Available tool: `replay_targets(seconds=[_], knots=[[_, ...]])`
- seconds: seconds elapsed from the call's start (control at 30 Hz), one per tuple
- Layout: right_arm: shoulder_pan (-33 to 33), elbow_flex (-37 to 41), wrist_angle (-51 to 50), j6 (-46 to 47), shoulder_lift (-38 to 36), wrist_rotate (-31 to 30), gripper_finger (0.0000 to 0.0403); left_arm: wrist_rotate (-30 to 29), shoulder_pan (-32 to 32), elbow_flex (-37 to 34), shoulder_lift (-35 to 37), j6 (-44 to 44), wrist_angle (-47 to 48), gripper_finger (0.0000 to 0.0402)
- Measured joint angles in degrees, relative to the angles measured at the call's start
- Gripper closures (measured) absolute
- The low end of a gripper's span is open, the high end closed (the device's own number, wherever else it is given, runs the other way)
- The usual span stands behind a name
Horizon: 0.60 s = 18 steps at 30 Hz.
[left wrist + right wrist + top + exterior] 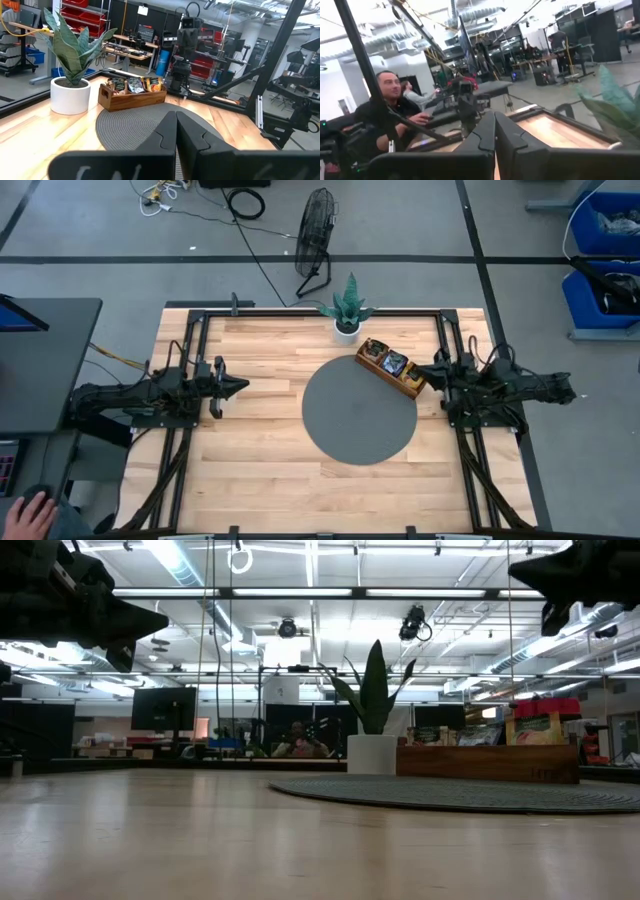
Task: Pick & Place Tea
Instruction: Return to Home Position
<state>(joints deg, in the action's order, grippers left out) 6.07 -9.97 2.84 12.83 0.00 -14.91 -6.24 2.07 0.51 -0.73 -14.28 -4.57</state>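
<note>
Tea (135, 86) sits in the wooden tray (131, 100) — sachets standing on edge in its compartments, some dark and some orange-yellow, though I cannot count them. I see none lying loose outside the tray. The round grey mat (350, 425) spreads out from under the tray, and the potted plant (347, 310) stands just beside one end of it. My right claw (422, 372) hangs just beside the tray's other end, raised off the table, with both fingers pressed together on nothing. My left claw (238, 387) hangs well apart from the tray, out past the far side of the mat, and it too is closed and empty, pointing toward the tray. By my judgement the handling is still to come. When I handle a sachet, I would expect it to be very light, thin and bendy, with a slick wrapper that could slide or buckle. The best hold would be a gentle pinch across its two flat faces at the upper edge that stands clear of the tray — not a squeeze edge to edge, which would fold it.
</note>
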Motion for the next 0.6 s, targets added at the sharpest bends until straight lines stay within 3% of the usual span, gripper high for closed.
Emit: replay_targets(seconds=[0.3, 0.6], knots=[[0.0, 9.0, 19.4, -1.4, 0.0, 2.3, 0.0401, 0.0, 0.0, 0.0, 0.0, 0.0, 0.0, 0.0399], [0.0, 9.1, 15.4, -4.8, 0.0, 4.1, 0.0401, 0.0, 0.0, 0.0, 0.0, 0.0, 0.1, 0.0399]])
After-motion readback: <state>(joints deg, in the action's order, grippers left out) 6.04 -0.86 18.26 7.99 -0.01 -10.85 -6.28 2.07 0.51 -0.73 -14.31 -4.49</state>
